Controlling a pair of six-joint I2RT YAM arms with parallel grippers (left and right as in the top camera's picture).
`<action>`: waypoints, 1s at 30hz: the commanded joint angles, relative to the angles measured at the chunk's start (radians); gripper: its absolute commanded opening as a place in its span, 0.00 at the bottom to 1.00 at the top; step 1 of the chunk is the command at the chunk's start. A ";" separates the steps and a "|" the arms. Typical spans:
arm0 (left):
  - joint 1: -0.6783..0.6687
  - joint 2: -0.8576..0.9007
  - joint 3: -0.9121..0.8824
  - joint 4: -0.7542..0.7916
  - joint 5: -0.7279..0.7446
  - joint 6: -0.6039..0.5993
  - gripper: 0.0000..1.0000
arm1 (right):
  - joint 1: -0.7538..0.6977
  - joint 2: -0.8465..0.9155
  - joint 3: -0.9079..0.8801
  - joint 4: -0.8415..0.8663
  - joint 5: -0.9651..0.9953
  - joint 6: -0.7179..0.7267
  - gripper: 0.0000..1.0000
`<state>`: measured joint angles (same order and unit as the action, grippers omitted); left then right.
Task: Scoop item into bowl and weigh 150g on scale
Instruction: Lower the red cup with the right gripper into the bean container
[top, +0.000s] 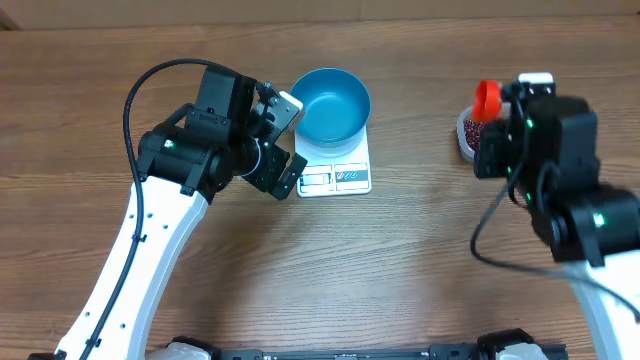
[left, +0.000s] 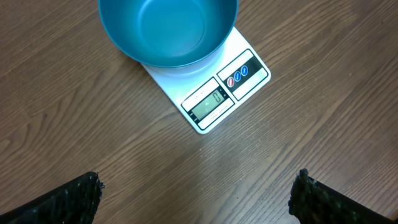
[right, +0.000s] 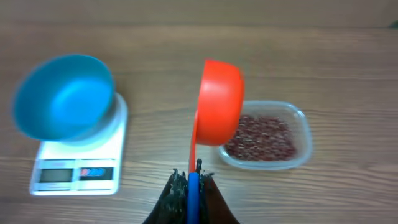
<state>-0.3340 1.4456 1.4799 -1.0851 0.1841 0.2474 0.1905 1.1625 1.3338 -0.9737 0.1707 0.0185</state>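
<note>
The right gripper (right: 189, 186) is pinching the handle of an orange scoop (right: 219, 102), holding it tipped on its side over the clear tub (right: 305, 143) of red-brown beans (right: 261, 137). The left gripper (left: 199, 199) is hovering, fingers spread wide, near the scale (left: 214, 99), which is carrying the teal bowl (left: 168, 28).

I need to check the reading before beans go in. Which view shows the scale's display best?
The left wrist view: the display sits close, sharp and unobstructed beside the bowl. Overhead, the display is only a tiny pale panel; in the right wrist view it is small and blurred.
</note>
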 joint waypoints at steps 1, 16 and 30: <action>-0.007 -0.008 0.015 0.000 0.015 0.026 1.00 | -0.003 0.135 0.121 -0.058 0.116 -0.054 0.03; -0.007 -0.008 0.015 0.000 0.015 0.026 1.00 | -0.212 0.553 0.247 -0.127 0.201 -0.050 0.03; -0.007 -0.008 0.015 0.000 0.015 0.026 1.00 | -0.237 0.682 0.244 -0.092 0.158 -0.133 0.03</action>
<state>-0.3340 1.4456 1.4799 -1.0851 0.1844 0.2474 -0.0486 1.8324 1.5505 -1.0786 0.3355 -0.0895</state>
